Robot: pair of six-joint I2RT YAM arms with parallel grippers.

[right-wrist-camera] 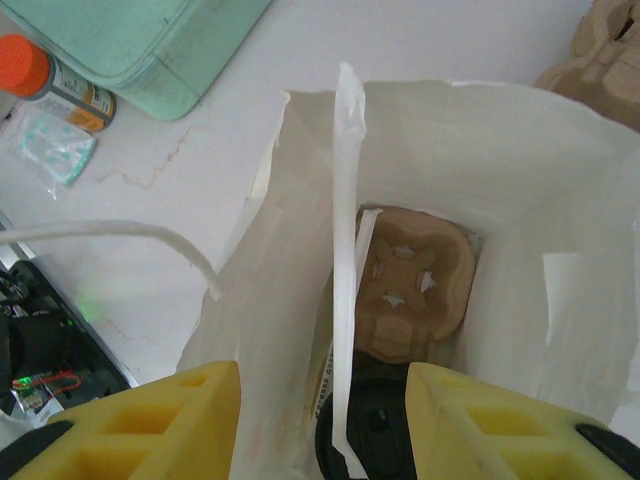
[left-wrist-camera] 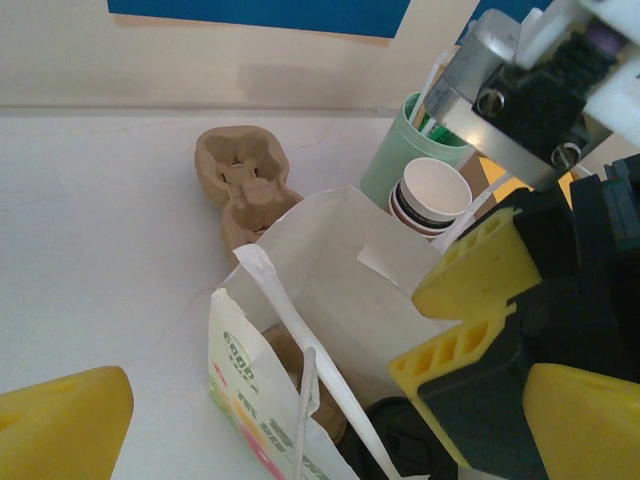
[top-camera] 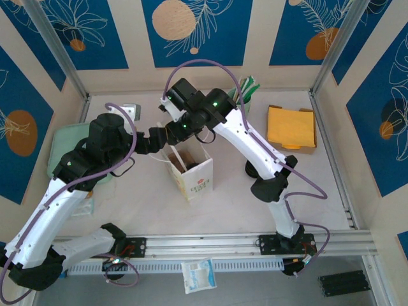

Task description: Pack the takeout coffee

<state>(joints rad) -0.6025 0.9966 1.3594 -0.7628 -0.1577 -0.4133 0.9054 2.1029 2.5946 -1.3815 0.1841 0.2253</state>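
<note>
Coffee (right-wrist-camera: 372, 432) sits inside the bag (right-wrist-camera: 480, 180), at 6 o'clock in the right wrist view, straight under my right claw (right-wrist-camera: 322, 395). Only its black lid shows, facing up at the camera. So the long axis reads vertical, top pointing up out of the bag mouth. Cup sides are hidden.

A carrier (right-wrist-camera: 415, 285) lies flat on the bag floor at 12 o'clock of the lid. Touching or just beside, can't tell.

My right claw hangs in the bag mouth above the lid with its fingers parted. Bag shows between the lid and the 9 o'clock finger. It is clamped on nothing.

My left claw (left-wrist-camera: 330, 380) is spread wide with nothing between the fingers. It hovers just beside the bag's upper corner, at 10 o'clock of the bag in the top view.

The bag stands upright, mouth open, mid-table (top-camera: 140, 204). Around the bag in the top view:
- A spare carrier (left-wrist-camera: 240, 180) lies on the table just past the bag in the left wrist view.
- Cups (left-wrist-camera: 430, 195) are at 1 o'clock, stacked and lidless, beside a green holder (left-wrist-camera: 392, 165).
- Napkins (top-camera: 292, 127) are at 2 o'clock, well apart.
- A tray (top-camera: 60, 153) is at 9 o'clock.
</note>
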